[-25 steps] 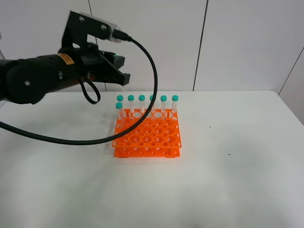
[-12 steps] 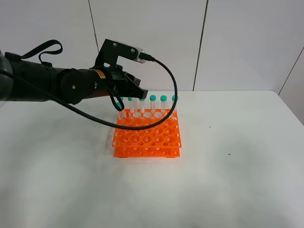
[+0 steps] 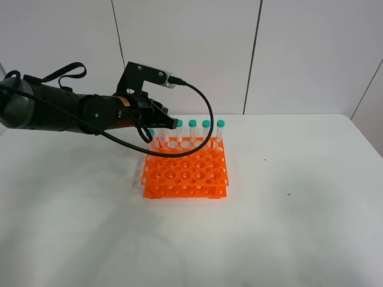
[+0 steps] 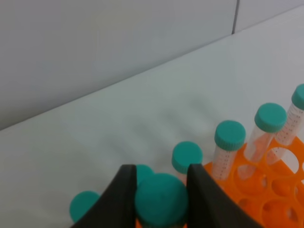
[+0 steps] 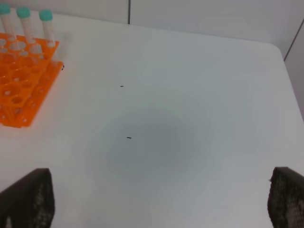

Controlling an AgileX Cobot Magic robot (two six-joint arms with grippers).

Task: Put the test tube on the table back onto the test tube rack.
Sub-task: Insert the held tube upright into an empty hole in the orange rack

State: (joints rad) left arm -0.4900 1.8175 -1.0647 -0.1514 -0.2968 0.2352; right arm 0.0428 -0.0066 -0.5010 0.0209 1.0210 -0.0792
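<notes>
The orange test tube rack (image 3: 185,173) stands on the white table (image 3: 287,227). Several teal-capped tubes (image 3: 206,128) stand in its back row. My left gripper (image 3: 166,124) hovers over the rack's back left corner. In the left wrist view the left gripper (image 4: 161,190) is shut on the teal cap of a test tube (image 4: 161,203); the tube's body is hidden. Other caps (image 4: 230,135) and the rack (image 4: 280,190) lie just beyond it. My right gripper (image 5: 156,197) is open and empty above bare table, away from the rack (image 5: 21,90).
A black cable (image 3: 200,128) loops from the left arm over the rack's back. Small dark specks (image 3: 288,194) mark the table right of the rack. A white panelled wall (image 3: 299,54) stands behind the table's far edge.
The left arm has come down from high above the table to the rack's back left corner, then shifted slightly left and lower. The rack has not moved.
</notes>
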